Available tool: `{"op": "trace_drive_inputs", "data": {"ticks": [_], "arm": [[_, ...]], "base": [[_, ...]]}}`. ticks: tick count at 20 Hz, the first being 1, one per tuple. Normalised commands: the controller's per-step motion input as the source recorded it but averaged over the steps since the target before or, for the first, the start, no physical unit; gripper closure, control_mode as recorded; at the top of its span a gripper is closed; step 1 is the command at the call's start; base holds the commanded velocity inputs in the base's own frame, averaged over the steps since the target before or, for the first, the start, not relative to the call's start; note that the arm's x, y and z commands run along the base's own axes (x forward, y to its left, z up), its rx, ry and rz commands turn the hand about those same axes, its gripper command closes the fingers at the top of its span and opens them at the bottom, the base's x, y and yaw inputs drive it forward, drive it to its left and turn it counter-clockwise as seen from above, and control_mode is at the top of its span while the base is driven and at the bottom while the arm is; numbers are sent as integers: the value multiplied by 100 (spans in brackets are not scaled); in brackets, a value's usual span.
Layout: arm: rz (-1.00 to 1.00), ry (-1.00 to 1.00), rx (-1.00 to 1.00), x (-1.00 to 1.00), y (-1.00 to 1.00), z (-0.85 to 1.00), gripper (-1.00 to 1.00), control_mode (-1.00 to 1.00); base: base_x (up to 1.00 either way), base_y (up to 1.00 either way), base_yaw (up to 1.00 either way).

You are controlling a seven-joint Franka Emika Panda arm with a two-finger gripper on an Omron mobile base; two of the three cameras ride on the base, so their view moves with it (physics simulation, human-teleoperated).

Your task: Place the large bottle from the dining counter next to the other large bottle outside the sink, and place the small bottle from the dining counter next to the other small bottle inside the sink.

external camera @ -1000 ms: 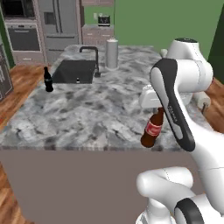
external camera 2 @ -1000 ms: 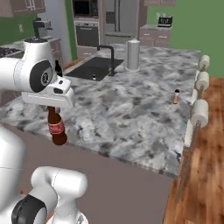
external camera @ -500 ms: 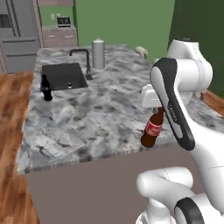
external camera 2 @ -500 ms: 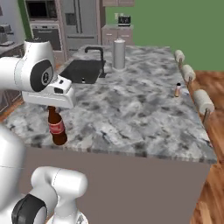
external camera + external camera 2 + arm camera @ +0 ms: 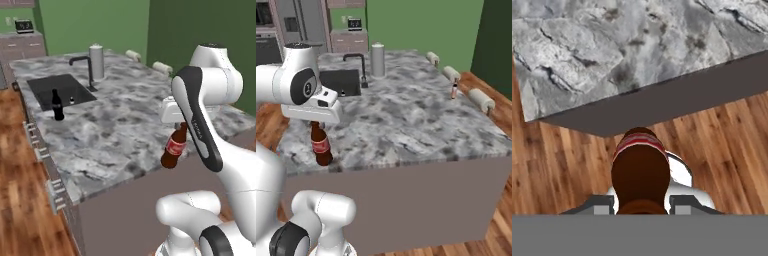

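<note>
The gripper is almost wholly hidden: in the base views the white hand block covers it, and in the hand view only two grey finger stubs show on either side of the large bottle. They sit tight against its neck, so the claw is closed narrow on the bottle. The bottle's cap is lost inside the hand. Inside the sink a tiny object lies near the drain, too small to identify.

The large bottle is brown glass with a red label bearing pale lettering, cola-like. It hangs tilted, base swung slightly outward, just off the near edge of the dining counter, over the wooden floor.

The other large bottle, all dark with a slim neck, stands upright on the counter at the sink's near rim, outside the basin. The small bottle stands far across the counter from the sink, near the stool cushions. A grey cylindrical canister stands just behind the sink's black faucet.

The arm rises, bends sharply at its elbow and drops the hand straight down.
</note>
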Motion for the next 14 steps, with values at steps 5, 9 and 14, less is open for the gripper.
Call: {"op": "trace_drive_inputs", "data": {"ticks": [5,9,14], "arm": [[0,0,0,0,0,0,100,100],[0,0,0,0,0,0,100,100],[0,0,0,0,0,0,100,100]], "base": [[-12,100,-46],[-2,97,-56],[0,77,-70]]}}
